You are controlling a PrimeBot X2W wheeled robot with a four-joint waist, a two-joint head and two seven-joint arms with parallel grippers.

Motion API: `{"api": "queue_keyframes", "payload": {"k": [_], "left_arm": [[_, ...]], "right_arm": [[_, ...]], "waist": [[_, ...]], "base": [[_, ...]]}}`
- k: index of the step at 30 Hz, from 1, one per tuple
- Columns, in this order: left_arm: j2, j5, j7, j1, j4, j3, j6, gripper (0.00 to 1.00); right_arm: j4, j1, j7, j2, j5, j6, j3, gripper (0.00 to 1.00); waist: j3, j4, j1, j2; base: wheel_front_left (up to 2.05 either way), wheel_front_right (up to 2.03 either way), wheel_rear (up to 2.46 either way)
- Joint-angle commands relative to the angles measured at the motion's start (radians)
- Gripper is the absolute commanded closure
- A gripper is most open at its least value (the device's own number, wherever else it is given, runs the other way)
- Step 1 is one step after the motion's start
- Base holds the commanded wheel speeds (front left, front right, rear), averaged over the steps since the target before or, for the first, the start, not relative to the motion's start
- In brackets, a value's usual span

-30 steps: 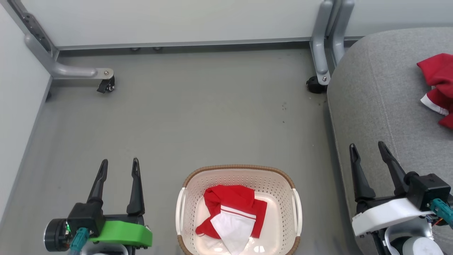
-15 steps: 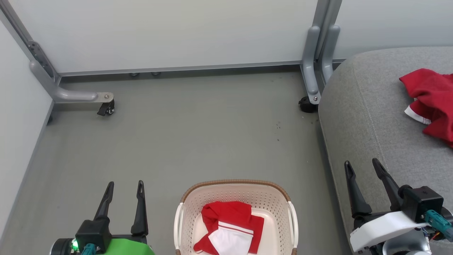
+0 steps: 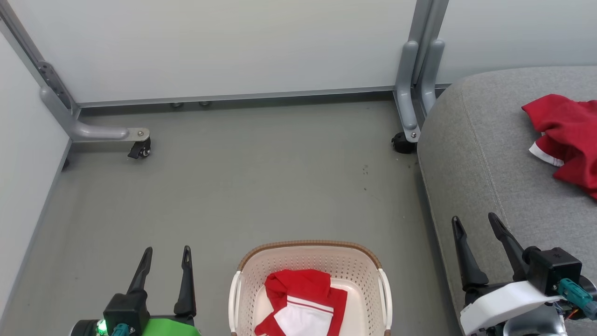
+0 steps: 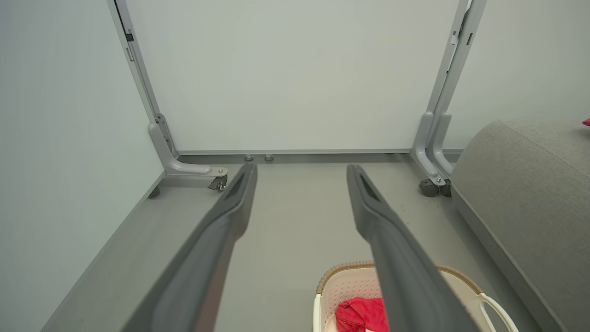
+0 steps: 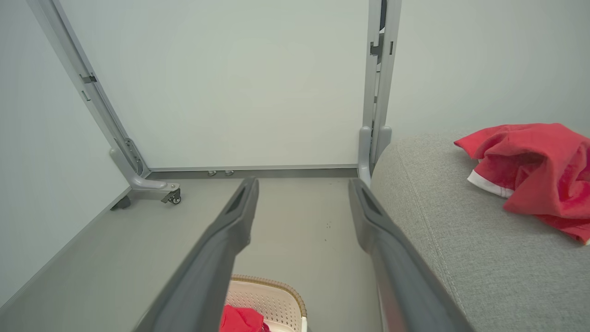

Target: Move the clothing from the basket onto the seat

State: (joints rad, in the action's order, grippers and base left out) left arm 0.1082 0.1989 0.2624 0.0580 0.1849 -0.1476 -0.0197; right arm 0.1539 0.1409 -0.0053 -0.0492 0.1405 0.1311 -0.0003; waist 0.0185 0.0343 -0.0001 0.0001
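Currently, my left pincer [image 3: 168, 249] stands at the lower left of the head view above the grey floor [image 3: 261, 186], with its fingers spread wide and empty. My right pincer [image 3: 474, 218] stands at the lower right, also spread wide and empty. In the head view its fingers overlie the left margin of the seat [image 3: 489, 177].

Task items:
- The basket [image 3: 310, 243] stands on the floor between the two pincers, and its near part is cut off by the bottom of the head view.
- A folded red-and-white garment [image 3: 303, 294] lies inside the basket, below the brown rim, with its white panel and thin stripe facing up.
- A crumpled red garment [image 3: 566, 135] lies on top of the seat toward the right. It shows a white trim band and is well apart from my right pincer.

Edges:
- The seat's left edge is rounded, with a stitched seam running along it just inside. A narrow strip of floor separates this edge from the basket's right handle.
- A pale back panel [image 3: 233, 46] closes the far side, and a second panel closes the left side.
- A grey metal foot with a left castor [image 3: 139, 149] projects onto the floor from the far left corner.
- A grey upright post [image 3: 413, 84] ends in a right castor [image 3: 402, 142] just beside the seat's far left corner.

Open room: a broad span of floor lies between the basket's far rim and the back panel, bounded by the two castors.
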Motion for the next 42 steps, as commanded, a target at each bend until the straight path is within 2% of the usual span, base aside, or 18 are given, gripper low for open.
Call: {"api": "queue_keyframes", "payload": {"k": [1,14,22,32,38,42], "left_arm": [[-0.001,-0.001,0.003,0.016,0.004,0.001,0.003,0.00],[0.000,-0.006,0.003,-0.003,0.030,-0.001,0.005,0.00],[-0.013,-0.029,0.003,-0.072,0.065,-0.071,0.049,0.00],[-0.048,-0.057,-0.026,-0.291,0.237,-0.229,0.101,0.00],[-0.056,-0.035,-0.028,-0.440,0.370,-0.321,0.108,0.00],[-0.056,0.029,-0.033,-0.528,0.454,-0.407,0.111,0.00]], "right_arm": [[0.005,0.014,0.002,-0.002,0.001,-0.001,-0.001,0.00],[0.005,-0.002,0.009,-0.002,0.000,-0.001,-0.004,0.00],[0.031,-0.032,0.014,-0.002,-0.008,-0.001,-0.010,0.00],[0.091,-0.148,0.003,-0.002,-0.016,0.000,-0.002,0.00],[0.114,-0.230,-0.019,-0.002,-0.024,0.000,0.002,0.00],[0.125,-0.273,-0.033,-0.002,-0.032,-0.001,0.013,0.00]], "waist": [[-0.001,-0.001,0.0001,-0.0001],[-0.003,-0.004,0.0001,-0.0001],[0.041,0.001,0.0001,-0.0001],[0.247,-0.020,0.0001,-0.0001],[0.391,-0.038,0.0001,-0.0001],[0.479,-0.053,0.0001,-0.0001]], "base": [[0.00,0.00,0.00],[0.00,0.00,0.00],[0.00,0.00,0.00],[0.00,0.00,0.00],[0.00,0.00,0.00],[0.00,0.00,0.00]]}}
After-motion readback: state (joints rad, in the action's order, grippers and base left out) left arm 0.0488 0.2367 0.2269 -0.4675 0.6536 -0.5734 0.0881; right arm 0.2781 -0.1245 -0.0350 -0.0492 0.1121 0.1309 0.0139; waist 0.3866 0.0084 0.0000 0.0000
